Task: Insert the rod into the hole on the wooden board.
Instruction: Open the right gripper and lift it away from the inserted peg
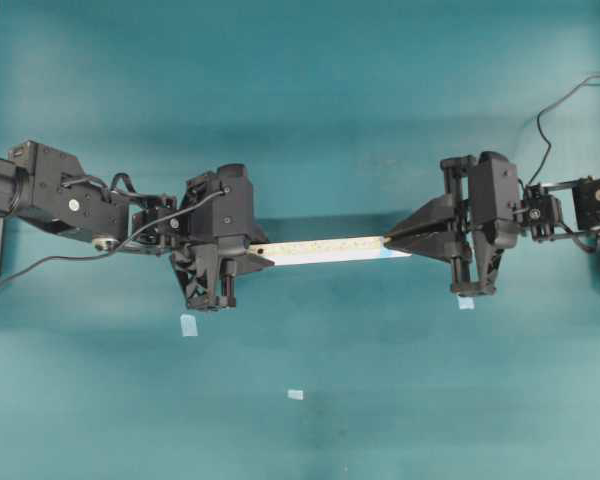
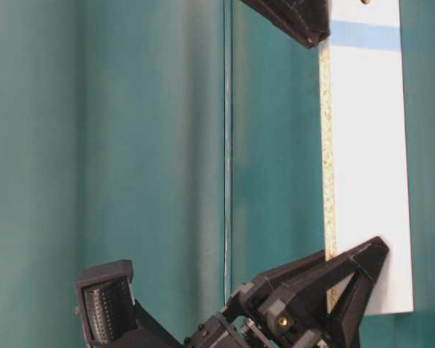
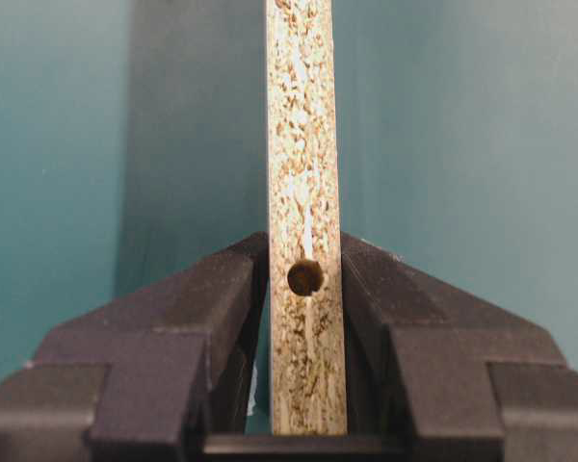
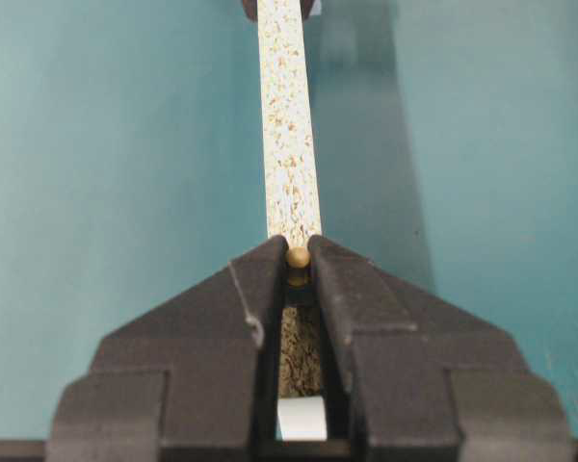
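- teal desk (image 1: 310, 100) carrying the scene
- three pale-blue tape squares lying flat on it: one (image 1: 188, 325) left-centre, one (image 1: 295, 394) nearer the front edge, one (image 1: 466, 302) right-centre

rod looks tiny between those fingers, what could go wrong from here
1. The right gripper pinches the rod only at its fingertips, with little of it showing, so it could twist or slip out during pressing.
2. The wooden board is held by the left gripper at its far end only, so pressure at this end may tip or shift it.
3. No view shows the target hole under the rod, so misalignment could go unnoticed.
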